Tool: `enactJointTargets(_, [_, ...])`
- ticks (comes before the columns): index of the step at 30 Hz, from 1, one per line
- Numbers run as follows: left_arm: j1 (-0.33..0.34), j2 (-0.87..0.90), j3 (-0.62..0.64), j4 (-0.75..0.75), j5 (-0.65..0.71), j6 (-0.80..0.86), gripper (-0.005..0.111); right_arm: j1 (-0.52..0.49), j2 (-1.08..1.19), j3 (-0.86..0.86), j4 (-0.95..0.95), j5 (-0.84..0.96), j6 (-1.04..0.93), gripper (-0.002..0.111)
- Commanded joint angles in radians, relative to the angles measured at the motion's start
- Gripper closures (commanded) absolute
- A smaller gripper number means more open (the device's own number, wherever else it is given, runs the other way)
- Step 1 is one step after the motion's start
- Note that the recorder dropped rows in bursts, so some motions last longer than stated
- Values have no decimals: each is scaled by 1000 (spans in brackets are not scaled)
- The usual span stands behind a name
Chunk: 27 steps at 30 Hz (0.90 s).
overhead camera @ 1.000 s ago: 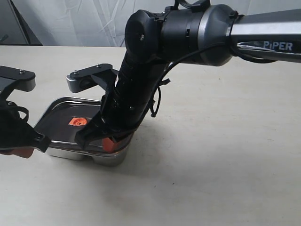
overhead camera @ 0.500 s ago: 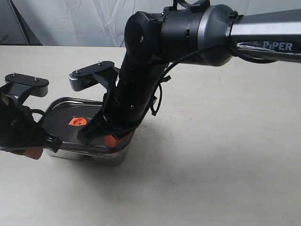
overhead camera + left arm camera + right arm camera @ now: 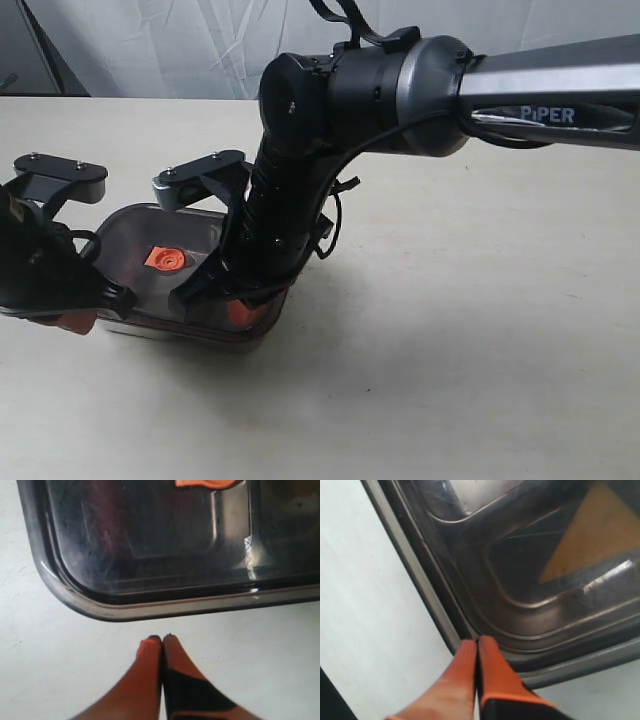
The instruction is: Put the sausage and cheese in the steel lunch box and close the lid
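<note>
The pale beige table [image 3: 470,370] carries everything, and over it the big black right arm [image 3: 350,90] reaches across the middle to the left half of the scene. The smaller black left arm [image 3: 40,260] comes in at the left edge. Between them sits the shiny rectangular stainless-steel lunch box [image 3: 580,671], its long axis running roughly left to right. The dark smoky translucent lid [image 3: 135,240] lies on top of it and covers both compartments, so the filling looks done and seating the lid appears to be what remains. The right gripper [image 3: 477,642] has its orange fingertips pressed together on nothing. It points down at the near right corner of the lid, right at the rim, though I cannot tell whether it touches. The left gripper [image 3: 162,639] is likewise pinched together and empty. It stands over bare table just off the near left side of the box, so the lid lies just beyond it, away from its tips. The right arm is therefore the nearer one, already above the lid's edge, and a downward press there would likely close that end, while the left would first need to move in over the rim. The yellow-orange wedge of toy cheese [image 3: 590,535] shows through the lid in the right compartment. The small orange valve [image 3: 163,259] sits left of the lid's centre. The small red toy sausage cannot be made out.
</note>
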Motion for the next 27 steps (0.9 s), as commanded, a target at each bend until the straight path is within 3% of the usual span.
enactJointTargets(1, [1, 39, -5, -62, 24, 42, 107, 0, -5, 0, -8, -2, 0, 109])
enactJointTargets(6, [1, 70, -5, -166, 26, 135, 107, 0, -5, 0, -8, -5, 0, 109])
enactJointTargets(27, [1, 118, -5, -151, -62, 122, 107, 0, -5, 0, -8, -12, 2, 109])
